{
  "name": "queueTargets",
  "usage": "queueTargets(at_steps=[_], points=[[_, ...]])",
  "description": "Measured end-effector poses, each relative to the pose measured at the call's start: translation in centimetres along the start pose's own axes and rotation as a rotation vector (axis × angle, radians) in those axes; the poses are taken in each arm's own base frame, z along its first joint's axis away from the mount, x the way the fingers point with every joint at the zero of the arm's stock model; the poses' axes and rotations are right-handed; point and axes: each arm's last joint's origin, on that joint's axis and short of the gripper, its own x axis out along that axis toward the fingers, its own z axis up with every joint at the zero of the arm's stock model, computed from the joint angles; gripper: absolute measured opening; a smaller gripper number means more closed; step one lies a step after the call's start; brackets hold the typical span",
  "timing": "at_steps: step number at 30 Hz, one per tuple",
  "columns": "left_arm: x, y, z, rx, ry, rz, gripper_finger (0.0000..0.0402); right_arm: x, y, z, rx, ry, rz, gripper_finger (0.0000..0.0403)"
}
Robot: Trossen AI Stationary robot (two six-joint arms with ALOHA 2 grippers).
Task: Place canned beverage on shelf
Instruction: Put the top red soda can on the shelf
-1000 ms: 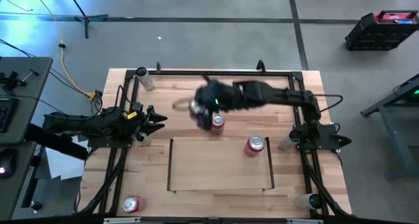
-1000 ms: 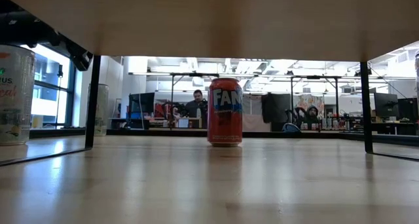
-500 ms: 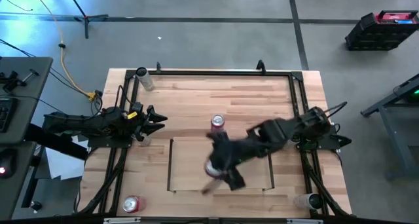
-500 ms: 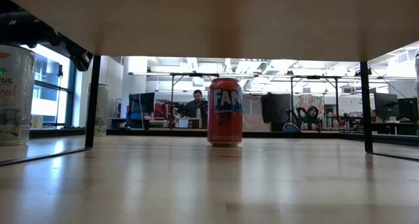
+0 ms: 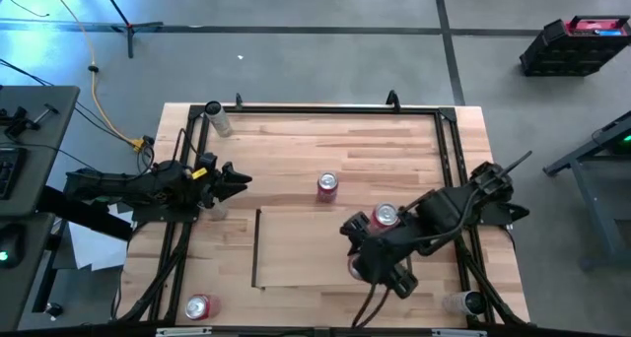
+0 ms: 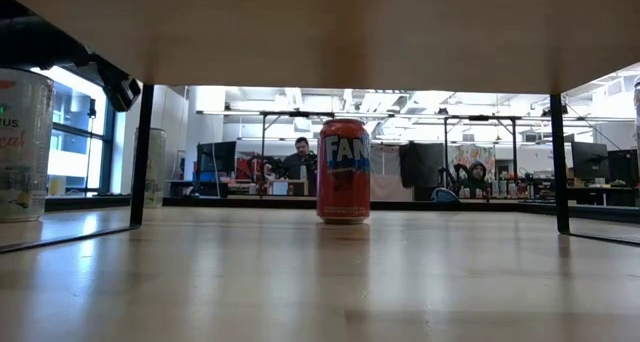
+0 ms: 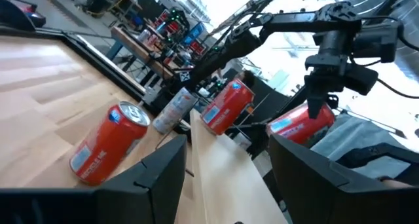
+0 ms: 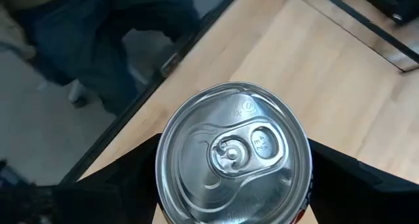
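Right pincer (image 5: 367,263) clamped on red can (image 8: 234,152), carried from mid-desk to over shelf (image 5: 296,248) (near edge); lowering comes next. Left pincer (image 5: 237,179) apart, idle.

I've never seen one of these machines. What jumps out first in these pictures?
The right arm, bent over the pale shelf near the table's front, with its right gripper clamped on a red can whose silver top fills that arm's camera. Another red can stands on the shelf beside it, one on the table behind the shelf. The left gripper waits open at the table's left edge.
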Motion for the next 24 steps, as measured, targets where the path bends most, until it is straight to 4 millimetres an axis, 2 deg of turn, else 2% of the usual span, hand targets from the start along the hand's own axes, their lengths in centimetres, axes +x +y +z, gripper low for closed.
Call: queueTargets(at_steps=[5,11,16,19,24], points=[[0.0,-0.2,0.2,0.001,-0.018,-0.027,0.0209,-0.1,0.9,-0.5,-0.096,-0.027,0.118,0.0287],[-0.2,-1.9,0.9,0.052,-0.098,-0.196,0.0209,0.2,1.6,-2.0,-0.135,-0.080,0.198,0.0287],[-0.6,-3.2,1.4,0.126,-0.171,-0.324,0.0209,-1.0,2.1,-4.6,-0.193,-0.183,0.214,0.0287],[-0.5,-3.4,1.2,0.154,-0.178,-0.316,0.0209,-1.7,2.4,-6.4,-0.214,-0.260,0.227,0.0287],[-0.1,-3.2,1.0,0.159,-0.204,-0.221,0.0209,-0.5,1.4,-9.0,-0.212,-0.313,0.208,0.0287]])
